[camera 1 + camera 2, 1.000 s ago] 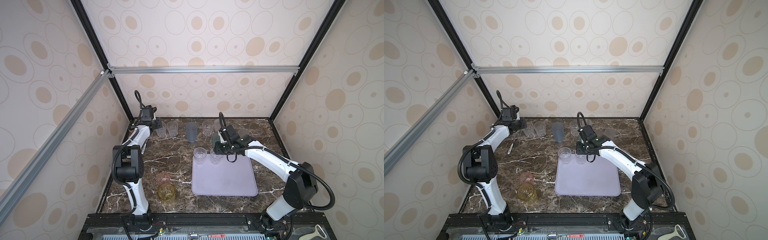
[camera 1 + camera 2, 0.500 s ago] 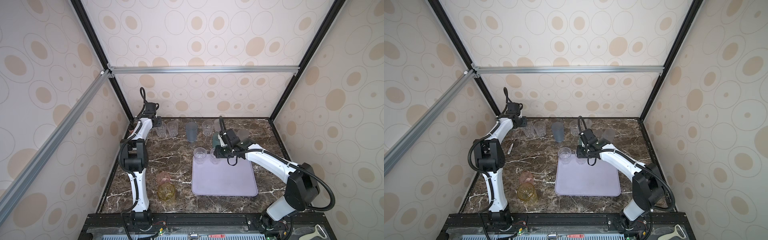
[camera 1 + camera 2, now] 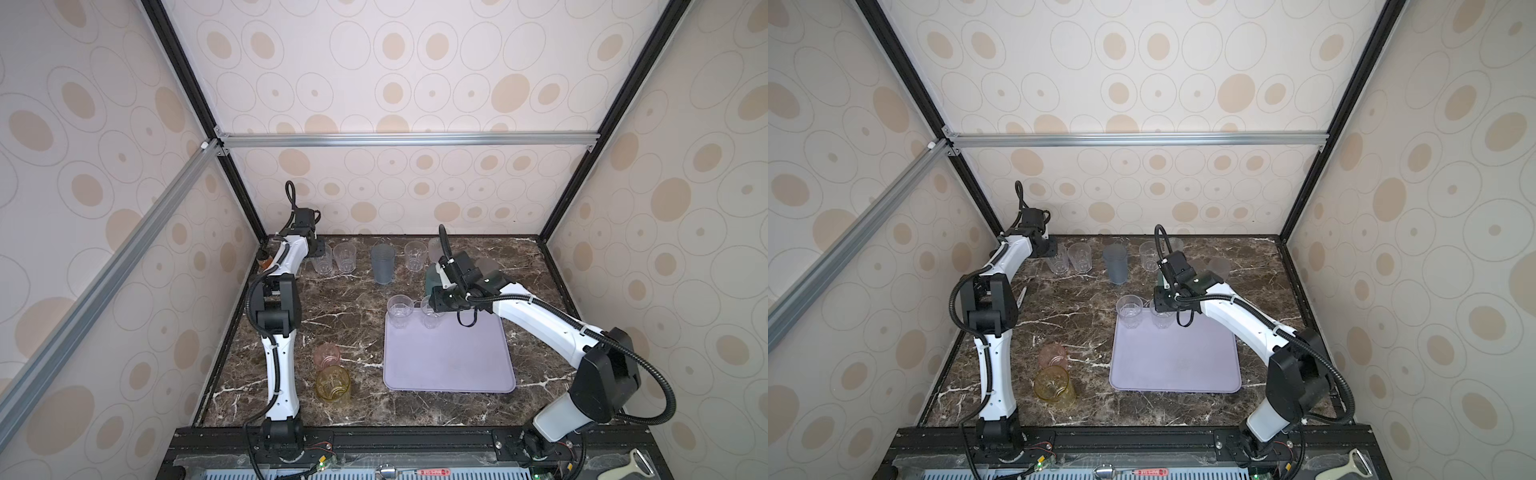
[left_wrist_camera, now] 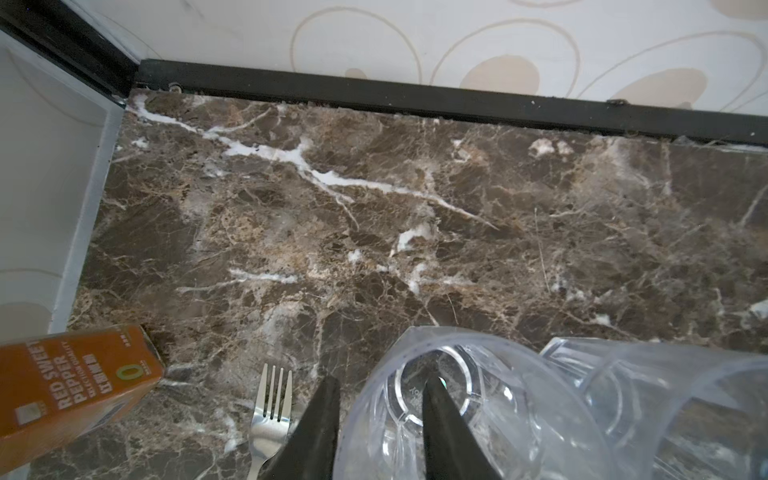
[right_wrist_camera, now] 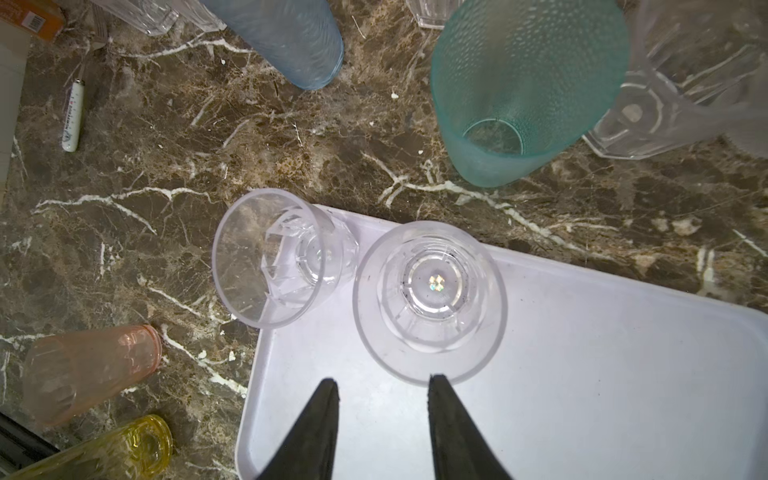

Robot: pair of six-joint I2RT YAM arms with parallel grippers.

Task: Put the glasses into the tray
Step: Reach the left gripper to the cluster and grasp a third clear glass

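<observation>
My left tool point(image 4: 380, 378) is at the far left corner of the counter point(image 3: 353, 299). Its two fingers point(image 4: 440, 415) stand apart on either side of the wall of a clear glass point(image 4: 498, 436), one inside the glass and one outside. I see space between the inner finger and the wall, so I read the tool as open, not pinching. A second clear glass point(image 4: 673, 415) stands right beside it (from the wrist view I can't say whether they touch). A fork point(image 4: 272, 399) and an orange carton point(image 4: 70, 382) lie on the counter close by.

My right tool point(image 5: 380, 378) hangs over the tray point(image 5: 582, 374), fingers spread with nothing between them. The fingertips hang above the rim of an upright tray glass point(image 5: 430, 299), which stands inside the tray near its far left corner. A corner glass point(image 5: 286, 257) stands just beside it, right at that corner; I cannot tell whether its base is fully inside the rim.

The other glasses are on the counter. The teal glass point(image 5: 528, 83) is just past the tray's far edge, and the blue-grey glass point(image 3: 383, 264) stands in the back row. The pink glass point(image 3: 327, 355) and yellow glass point(image 3: 332, 384) are one behind the other to the left of the tray, the pink one farther back.
</observation>
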